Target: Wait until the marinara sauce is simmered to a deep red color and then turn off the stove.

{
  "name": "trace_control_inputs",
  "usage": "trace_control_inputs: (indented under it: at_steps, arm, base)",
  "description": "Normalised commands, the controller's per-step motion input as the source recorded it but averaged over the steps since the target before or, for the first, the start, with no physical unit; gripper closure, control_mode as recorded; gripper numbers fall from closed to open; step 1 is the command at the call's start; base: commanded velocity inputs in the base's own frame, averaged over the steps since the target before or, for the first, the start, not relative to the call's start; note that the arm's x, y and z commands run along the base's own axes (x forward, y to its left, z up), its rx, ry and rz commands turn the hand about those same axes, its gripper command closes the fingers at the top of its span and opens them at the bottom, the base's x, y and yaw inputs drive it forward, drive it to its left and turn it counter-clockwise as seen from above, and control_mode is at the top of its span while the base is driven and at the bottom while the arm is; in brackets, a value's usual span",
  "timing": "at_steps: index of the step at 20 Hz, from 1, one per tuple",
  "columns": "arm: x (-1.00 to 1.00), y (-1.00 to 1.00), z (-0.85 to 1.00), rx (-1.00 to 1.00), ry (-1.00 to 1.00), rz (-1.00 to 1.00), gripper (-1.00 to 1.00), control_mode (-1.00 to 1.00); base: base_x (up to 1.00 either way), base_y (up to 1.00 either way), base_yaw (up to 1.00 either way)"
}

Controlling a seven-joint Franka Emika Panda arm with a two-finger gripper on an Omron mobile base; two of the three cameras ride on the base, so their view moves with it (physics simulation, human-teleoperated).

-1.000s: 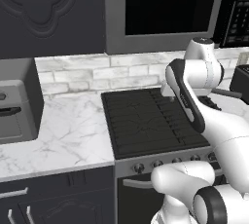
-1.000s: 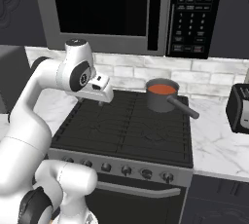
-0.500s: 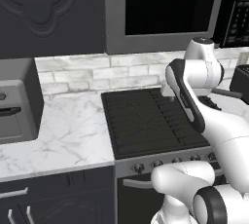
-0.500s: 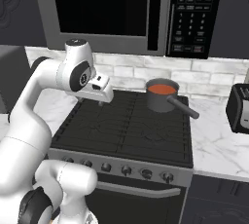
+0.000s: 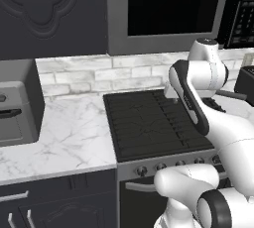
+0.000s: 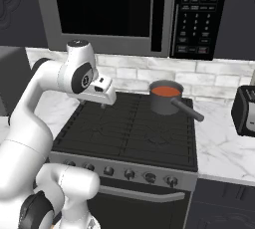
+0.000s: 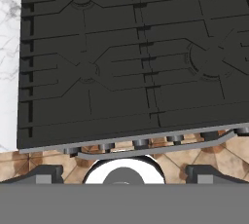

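Right base view is showing me the marinara sauce point(image 6: 166, 91) sitting in the saucepan point(image 6: 167, 101) on the back right burner of the stove point(image 6: 134, 128), its long handle pointing out to the right. I am holding the gripper point(image 6: 103, 99) above the left side of the grates, well apart from the pan, jaws spread wide and carrying nothing. The sauce is looking orange-red to me, so I am judging the wait unfinished. I am watching for a deeper red, then reaching for the knobs point(image 6: 129, 174) on the front panel, matching the knob to that burner.
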Motion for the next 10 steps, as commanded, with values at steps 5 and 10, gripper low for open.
trace_control_inputs:
  at_steps: [5,10]
  arm:
    - [0.0,0.0,0.0,0.0,0.0,0.0,-1.0,-1.0]
    - [0.0,0.0,0.0,0.0,0.0,0.0,-1.0,-1.0]
  base:
    - [0.0,0.0,0.0]
    - [0.0,0.0,0.0]
